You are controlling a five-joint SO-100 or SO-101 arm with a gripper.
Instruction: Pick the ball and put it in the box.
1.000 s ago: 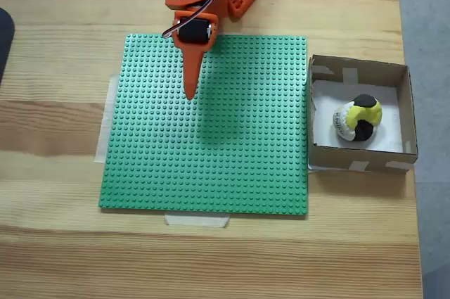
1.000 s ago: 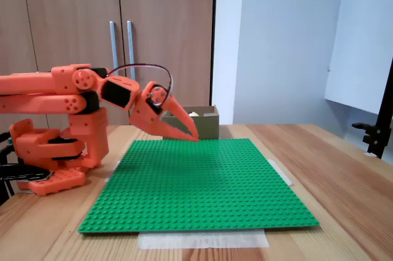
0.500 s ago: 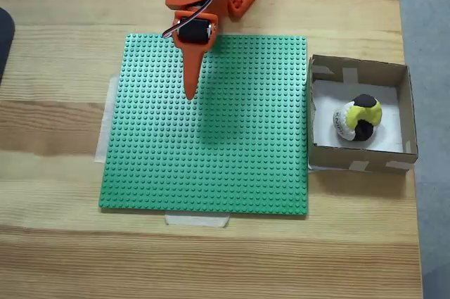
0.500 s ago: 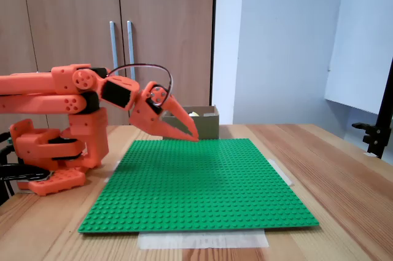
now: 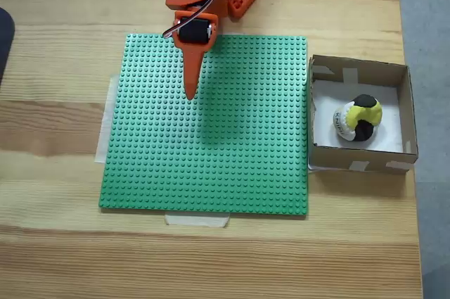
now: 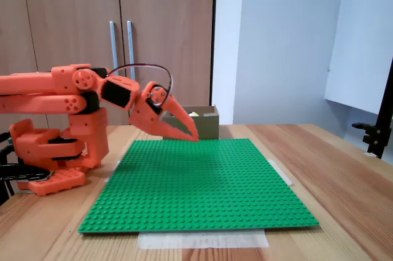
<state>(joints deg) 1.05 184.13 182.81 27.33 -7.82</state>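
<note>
Ball (image 5: 358,119) inside box (image 5: 358,68), right of green mat (image 5: 211,144) on tabletop (image 5: 56,137). Tool (image 5: 189,95) empty, fingers together, above mat, well apart from box.

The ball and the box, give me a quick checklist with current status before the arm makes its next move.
1. Ball inside the box: ok, it rests on the white floor.
2. Pincer empty: ok, nothing between its fingers.
3. Pincer shut: ok, tips together in both fixed views.
4. Pincer away from the box: ok, it hangs over the green baseplate.
5. Box upright on the table: ok.
6. Ball settled: ok.
</note>
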